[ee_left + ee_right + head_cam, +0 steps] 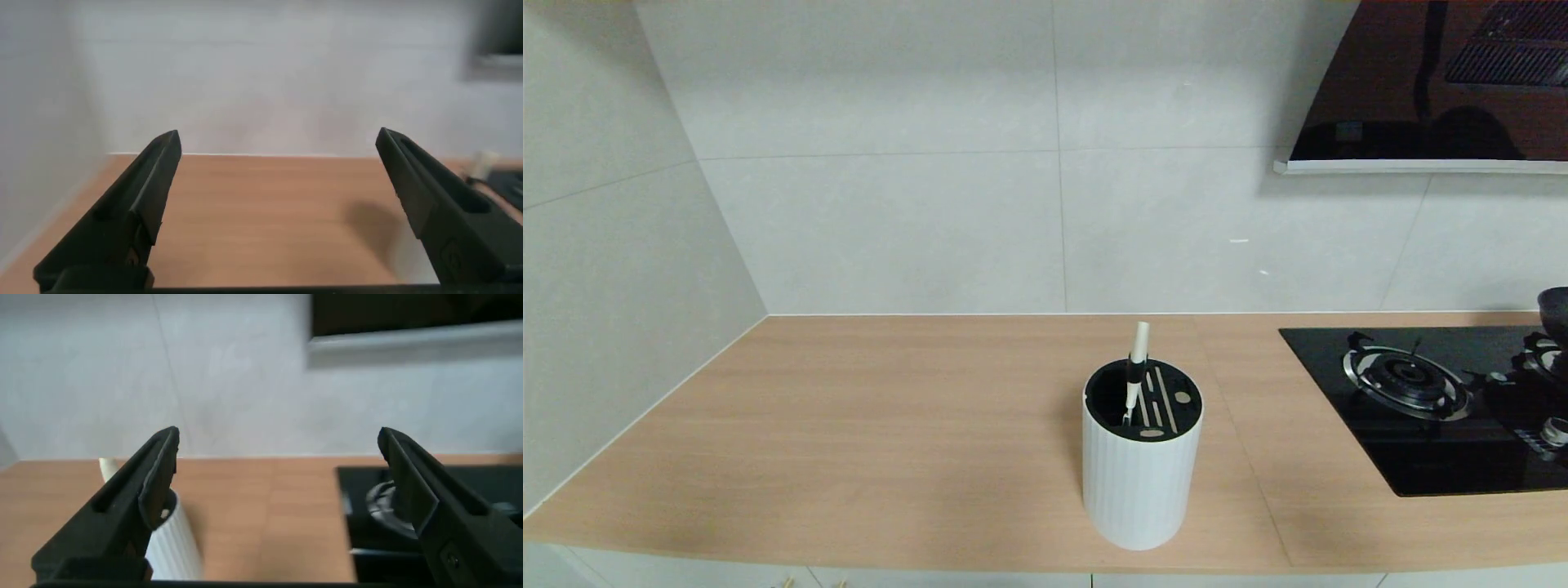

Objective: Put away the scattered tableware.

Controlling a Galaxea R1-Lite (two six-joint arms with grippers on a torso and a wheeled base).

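Note:
A white ribbed cylindrical holder (1142, 465) with a black slotted top stands near the front edge of the wooden countertop (890, 425). One utensil with a cream and black handle (1134, 363) stands upright in its open compartment. My left gripper (278, 147) is open with nothing between its fingers, held above the countertop. My right gripper (278, 445) is open too and holds nothing. Past one of its fingers I see the white holder (176, 543) and the cream handle tip (107, 467).
A black gas hob (1437, 400) with metal burners is set into the counter at the right, and a dark range hood (1429, 82) hangs above it. Tiled walls close the back and the left side. A dark pot edge (1553, 304) shows at far right.

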